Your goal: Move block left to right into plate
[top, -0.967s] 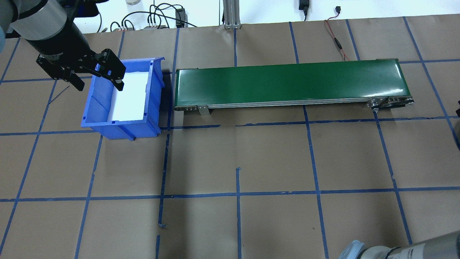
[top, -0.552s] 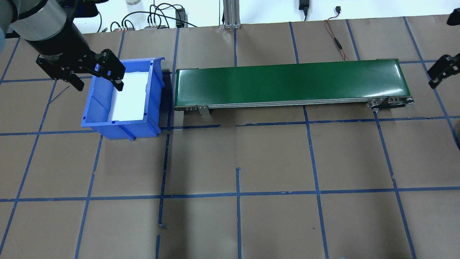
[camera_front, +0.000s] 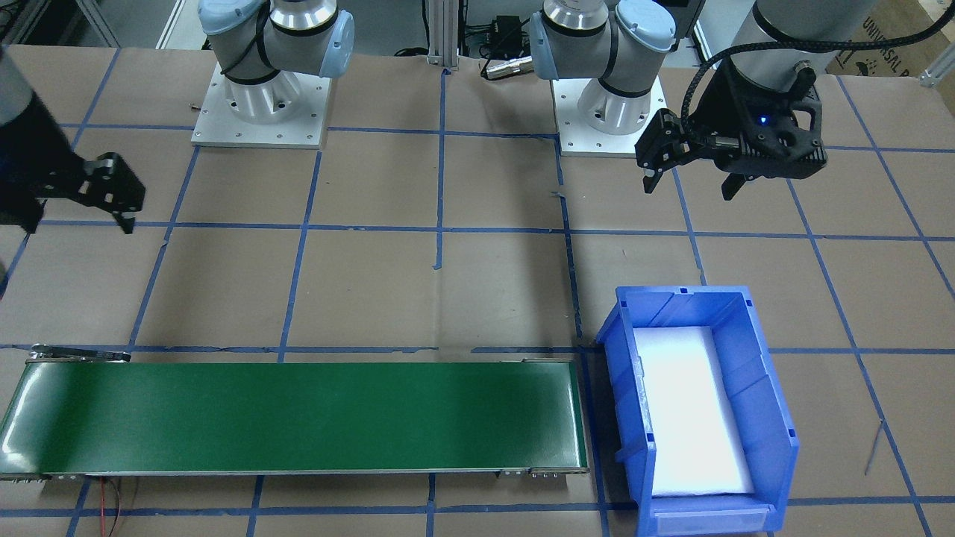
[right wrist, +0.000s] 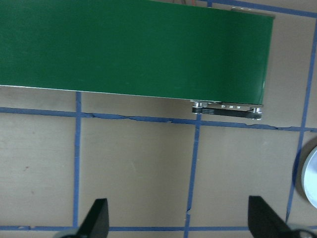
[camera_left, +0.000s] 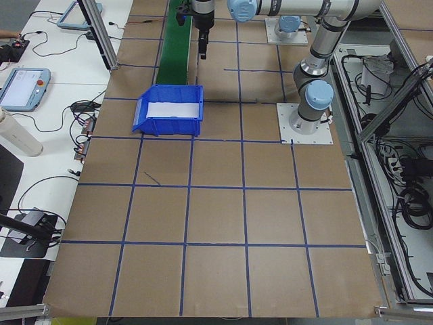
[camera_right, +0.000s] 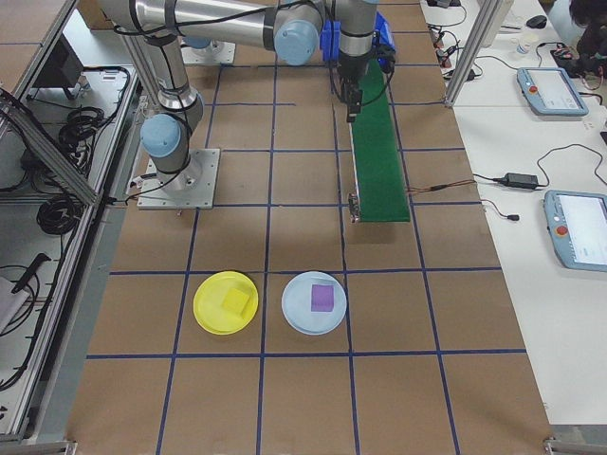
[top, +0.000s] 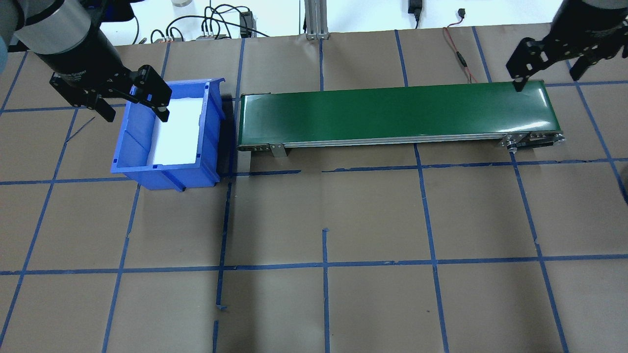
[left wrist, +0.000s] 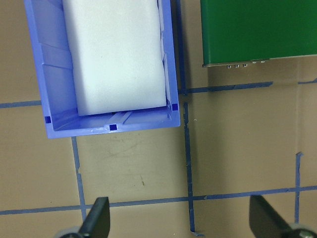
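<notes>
The yellow plate (camera_right: 211, 314) lies beyond the conveyor's right end and shows only in the exterior right view, with a yellow block (camera_right: 234, 301) on it. Beside it, a purple block (camera_right: 322, 298) rests on a pale blue plate (camera_right: 297, 313). My left gripper (top: 135, 113) (camera_front: 688, 188) (left wrist: 181, 223) hangs open and empty high above the table, just in front of the blue bin (top: 210, 128). Open and empty too, my right gripper (top: 545, 81) (right wrist: 181, 220) hovers at the right end of the green conveyor belt (top: 392, 113).
The blue bin (camera_front: 753, 373) (left wrist: 49, 74) holds only a white foam pad (camera_front: 690, 410). The conveyor belt (camera_front: 298, 418) (right wrist: 133, 44) is bare. Cables lie along the table's far edge. A pale plate rim (right wrist: 309, 178) shows at the right wrist view's edge.
My right gripper came in from the right edge of the overhead view and moved up and left to the belt's right end. The left gripper has barely moved.
</notes>
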Controlling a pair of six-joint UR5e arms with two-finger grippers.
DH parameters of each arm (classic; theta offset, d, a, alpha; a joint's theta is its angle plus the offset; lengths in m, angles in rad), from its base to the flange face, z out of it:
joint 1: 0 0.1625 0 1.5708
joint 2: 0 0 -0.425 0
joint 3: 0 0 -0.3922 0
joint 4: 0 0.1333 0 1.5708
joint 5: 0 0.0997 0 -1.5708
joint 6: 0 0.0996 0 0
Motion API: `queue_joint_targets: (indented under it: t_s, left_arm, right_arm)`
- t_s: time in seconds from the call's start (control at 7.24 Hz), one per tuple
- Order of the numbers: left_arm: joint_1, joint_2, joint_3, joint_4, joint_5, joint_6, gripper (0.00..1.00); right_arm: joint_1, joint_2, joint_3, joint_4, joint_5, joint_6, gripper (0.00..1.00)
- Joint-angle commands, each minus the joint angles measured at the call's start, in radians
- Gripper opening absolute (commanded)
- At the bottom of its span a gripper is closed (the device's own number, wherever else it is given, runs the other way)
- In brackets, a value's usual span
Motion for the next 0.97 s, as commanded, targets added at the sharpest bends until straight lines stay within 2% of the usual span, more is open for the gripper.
queue_joint_targets:
  t_s: [0.0,0.55,0.69,0.83]
  left_arm:
    - [-0.001,0.004,0.001,-0.001,0.0,0.0,1.0]
    - [-0.001,0.007,0.006,0.001,0.005,0.0,1.0]
    - [-0.001,0.006,0.023,0.001,-0.006,0.0,1.0]
    - [-0.002,0.006,0.017,0.001,-0.008,0.001,1.0]
  right_arm:
    - [0.134,-0.001,0.01,0.012,0.028,0.18,1.0]
    - [0.139,-0.009,0.015,0.01,0.048,0.183,1.0]
    - [0.14,-0.006,0.02,0.002,0.064,0.182,1.0]
    - [0.14,-0.002,0.033,-0.013,0.109,0.186,1.0]
